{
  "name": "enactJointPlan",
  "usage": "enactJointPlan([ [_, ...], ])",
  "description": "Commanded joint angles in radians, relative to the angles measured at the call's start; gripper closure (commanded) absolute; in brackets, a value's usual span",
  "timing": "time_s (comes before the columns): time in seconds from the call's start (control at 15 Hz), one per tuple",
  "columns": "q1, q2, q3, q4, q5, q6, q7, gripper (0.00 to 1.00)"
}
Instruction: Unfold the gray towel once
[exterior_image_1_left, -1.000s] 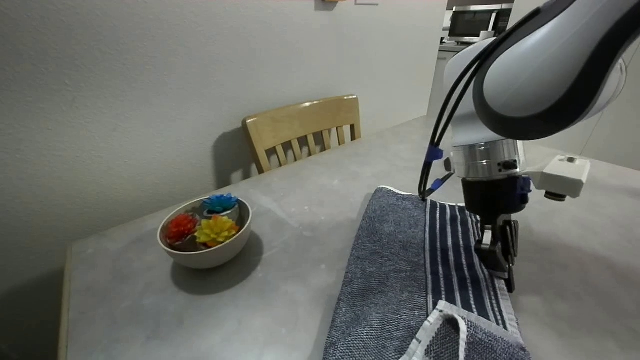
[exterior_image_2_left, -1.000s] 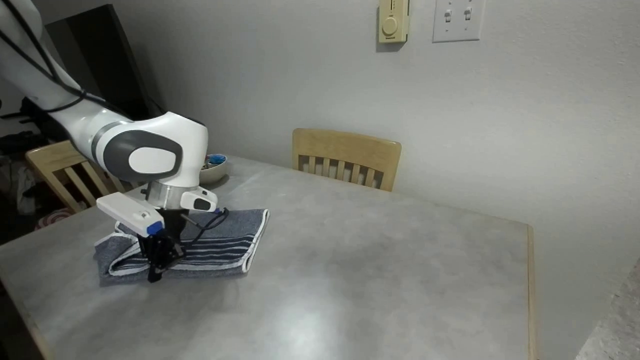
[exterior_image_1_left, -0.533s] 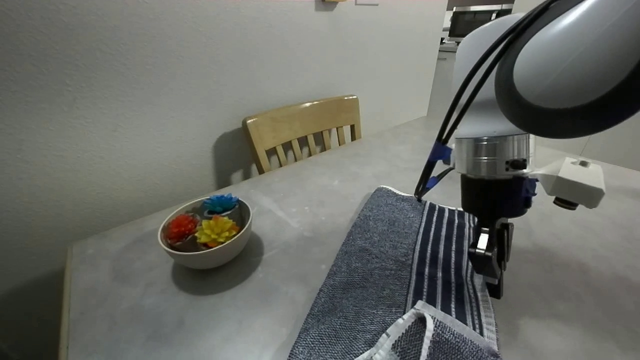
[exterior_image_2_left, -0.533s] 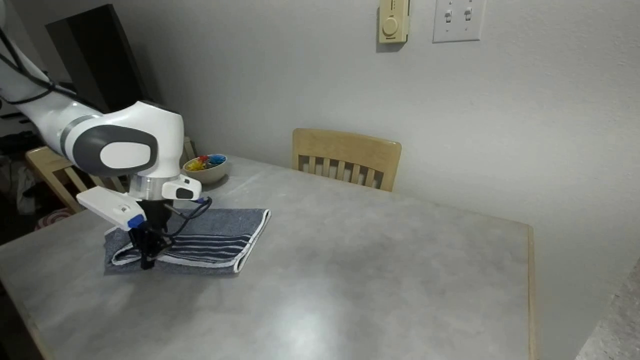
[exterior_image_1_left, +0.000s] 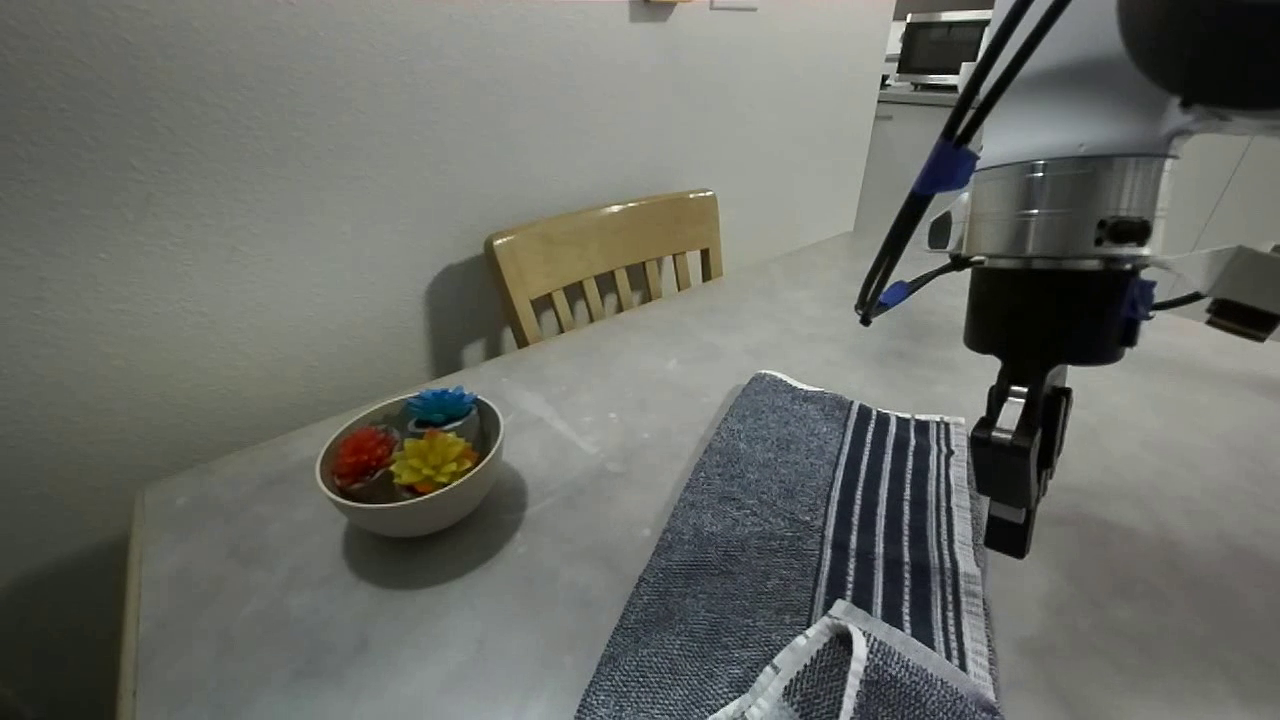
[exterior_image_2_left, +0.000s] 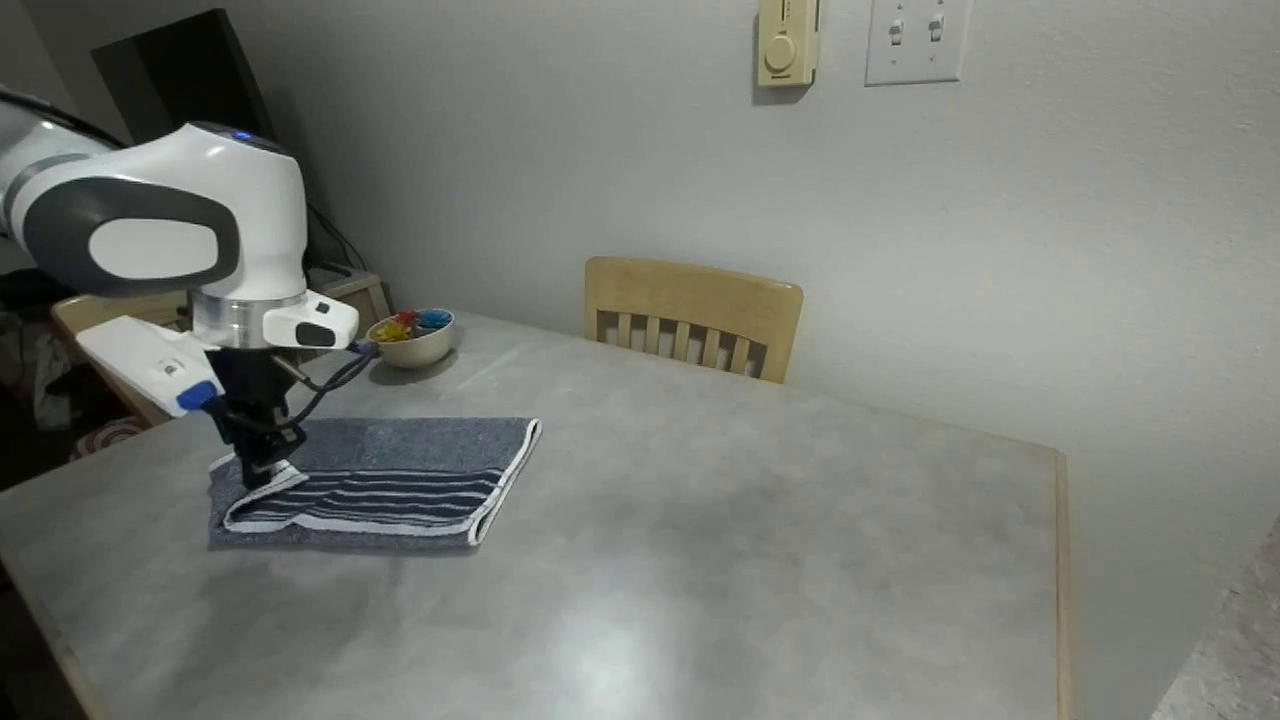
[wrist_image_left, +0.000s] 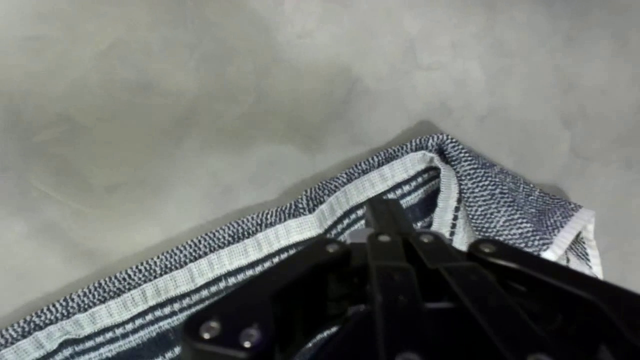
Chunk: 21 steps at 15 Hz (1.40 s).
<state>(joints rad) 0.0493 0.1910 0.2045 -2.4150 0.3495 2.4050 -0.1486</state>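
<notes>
We see a gray, mottled surface (exterior_image_2_left: 760, 530) with a light wooden edge (exterior_image_2_left: 1062, 580) and, in an exterior view, a bright reflection (exterior_image_2_left: 607, 665) on it. Directly on the surface we find the gray towel (exterior_image_1_left: 740, 530), folded, its striped band (exterior_image_1_left: 890, 520) and white hem (wrist_image_left: 255, 251) facing up, a flap (exterior_image_1_left: 920, 675) at one end doubled over the stripes. Apart from it, near the edge, we have a pale bowl (exterior_image_1_left: 420, 518) standing upright and casting a shadow (exterior_image_1_left: 440, 565).
</notes>
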Motion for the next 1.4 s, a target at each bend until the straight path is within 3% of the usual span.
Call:
enactJointPlan([
  [0.0,0.008,-0.018,-0.007,-0.023,0.036,0.017,-0.042,0.72],
  [0.13,0.001,-0.013,0.007,-0.017,0.08,-0.007,-0.107,0.63],
  [0.33,-0.025,-0.044,0.004,-0.032,0.171,-0.032,-0.257,0.4],
  [0.47,-0.06,-0.097,-0.038,-0.056,0.203,-0.02,-0.295,0.26],
  [0.67,-0.132,-0.159,-0.124,-0.057,0.338,-0.057,-0.378,0.06],
  [0.73,-0.147,-0.167,-0.157,-0.056,0.373,-0.051,-0.396,0.09],
  [0.8,-0.156,-0.173,-0.186,-0.051,0.407,-0.042,-0.401,0.31],
  [0.87,-0.161,-0.177,-0.21,-0.045,0.434,-0.028,-0.385,0.37],
  [0.93,-0.163,-0.173,-0.23,-0.039,0.446,-0.022,-0.36,0.37],
  [1.07,-0.164,-0.158,-0.259,-0.023,0.408,-0.052,-0.313,0.51],
  [1.13,-0.161,-0.146,-0.266,-0.016,0.387,-0.061,-0.286,0.52],
  [1.2,-0.158,-0.137,-0.268,-0.014,0.37,-0.064,-0.261,0.16],
  [1.33,-0.148,-0.117,-0.262,-0.01,0.302,-0.083,-0.211,0.19],
])
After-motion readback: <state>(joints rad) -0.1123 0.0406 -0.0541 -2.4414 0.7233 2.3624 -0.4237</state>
